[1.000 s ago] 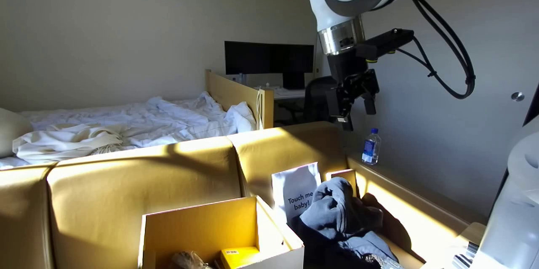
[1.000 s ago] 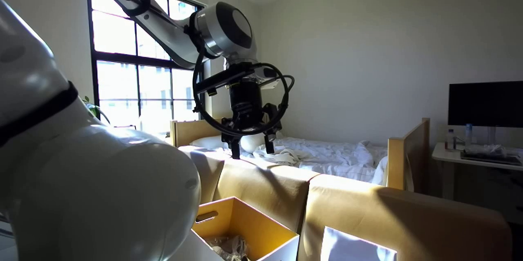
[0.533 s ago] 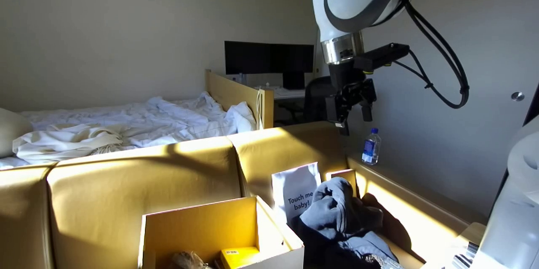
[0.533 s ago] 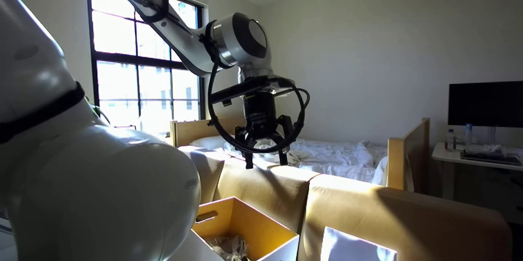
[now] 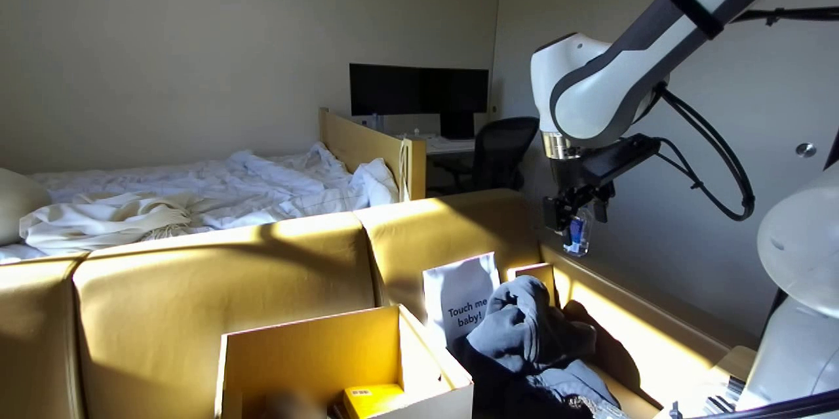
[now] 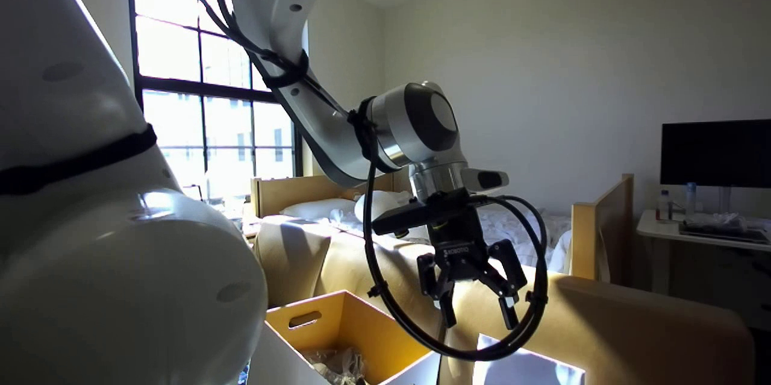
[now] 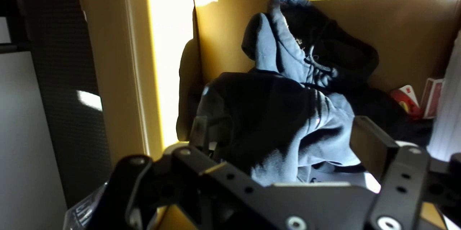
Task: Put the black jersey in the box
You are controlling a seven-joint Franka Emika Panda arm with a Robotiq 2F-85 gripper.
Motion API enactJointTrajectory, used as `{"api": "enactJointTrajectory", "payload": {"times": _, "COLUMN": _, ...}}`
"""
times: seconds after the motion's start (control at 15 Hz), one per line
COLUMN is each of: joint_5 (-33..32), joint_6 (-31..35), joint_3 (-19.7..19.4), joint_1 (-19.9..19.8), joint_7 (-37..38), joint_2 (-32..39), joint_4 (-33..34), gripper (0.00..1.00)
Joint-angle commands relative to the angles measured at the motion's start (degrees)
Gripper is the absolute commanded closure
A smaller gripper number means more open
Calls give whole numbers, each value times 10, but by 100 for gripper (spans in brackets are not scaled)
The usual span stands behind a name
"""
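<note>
Looking just beside the box [image 5: 314, 350], we find the black jersey [image 5: 514, 334] heaped on the sofa [image 5: 216, 288], its bunched folds giving us, we judge, plenty to pinch. Higher than the box, on the jersey's side of it, the gripper [image 6: 480, 317] hangs pointing downward, spread wide and holding nothing, probably so that it can straddle a fold. The box stands uncovered, which should suit a drop from above; inside it we see a yellow carton [image 5: 373, 399] and clear plastic [image 6: 340, 367]. Near the box, a white sign [image 5: 462, 294] stands upright, perhaps leaning on the sofa.
</note>
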Motion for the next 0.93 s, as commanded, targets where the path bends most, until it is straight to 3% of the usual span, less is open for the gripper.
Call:
{"api": "enactJointTrajectory", "payload": {"times": 0.0, "joint_5": -4, "joint_6": 2, "joint_3": -5, "joint_1": -5, "joint_7": 3, "joint_2": 9, "joint_4": 2, "gripper": 0}}
{"api": "enactJointTrajectory", "payload": {"times": 0.47, "joint_5": -1, "joint_6": 5, "joint_3": -1, "joint_1": 8, "joint_7": 3, "joint_2": 8, "joint_4": 14, "gripper": 0}}
{"api": "enactJointTrajectory", "payload": {"times": 0.67, "joint_5": -9, "joint_6": 74, "joint_3": -2, "joint_1": 6, "joint_7": 16, "joint_2": 57, "joint_4": 13, "gripper": 0}}
{"api": "enactJointTrajectory", "payload": {"times": 0.87, "joint_5": -26, "joint_6": 185, "joint_3": -10, "joint_1": -13, "joint_7": 38, "joint_2": 169, "joint_4": 12, "gripper": 0}}
